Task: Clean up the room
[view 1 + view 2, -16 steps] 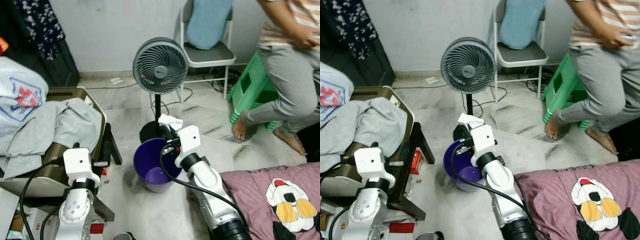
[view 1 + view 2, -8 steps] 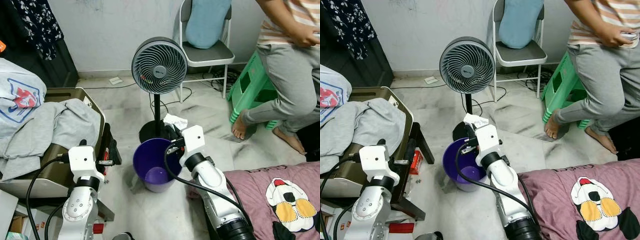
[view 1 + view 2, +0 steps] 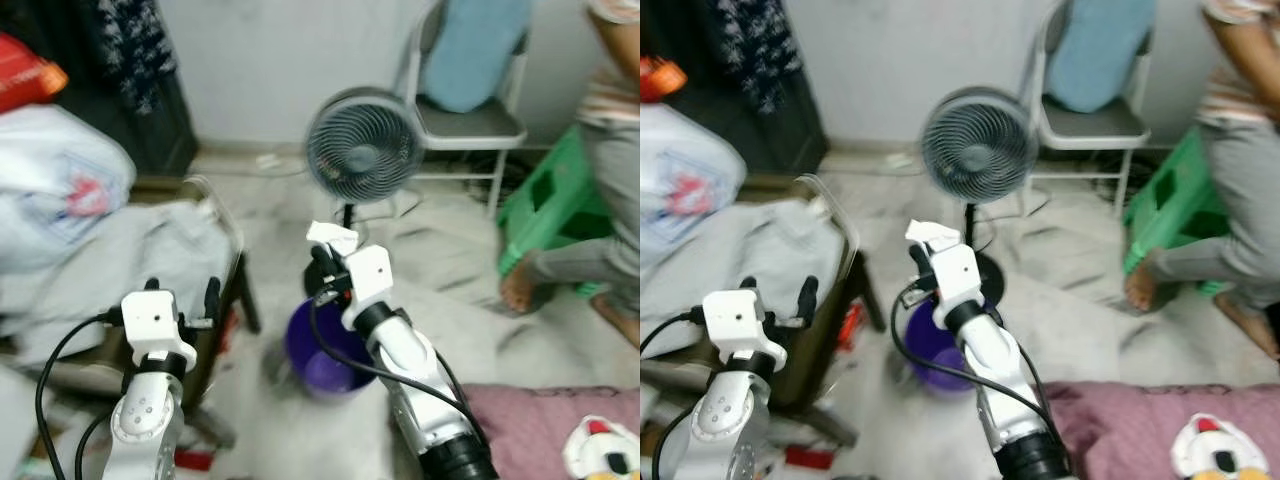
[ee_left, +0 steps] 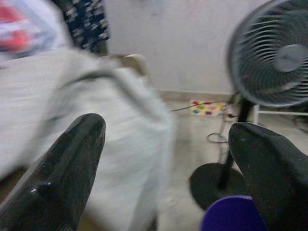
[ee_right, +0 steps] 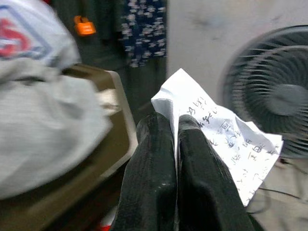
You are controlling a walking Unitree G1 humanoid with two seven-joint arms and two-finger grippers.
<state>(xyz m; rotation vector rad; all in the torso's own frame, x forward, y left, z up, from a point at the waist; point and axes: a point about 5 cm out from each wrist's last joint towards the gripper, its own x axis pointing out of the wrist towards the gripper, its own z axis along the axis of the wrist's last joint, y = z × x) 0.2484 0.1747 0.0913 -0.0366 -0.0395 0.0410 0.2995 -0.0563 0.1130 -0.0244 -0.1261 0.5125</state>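
The right gripper holds its fingers pinched on a crumpled sheet of paper — raised above the purple bucket on the floor. The left gripper has its fingers spread, beside the grey clothes. Beyond stand a fan and a chair.

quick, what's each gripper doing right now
Left gripper: open, holding nothing.
Right gripper: shut on the paper, above the purple bin.

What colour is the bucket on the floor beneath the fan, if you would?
Purple; the bucket shows best in the left eye view.
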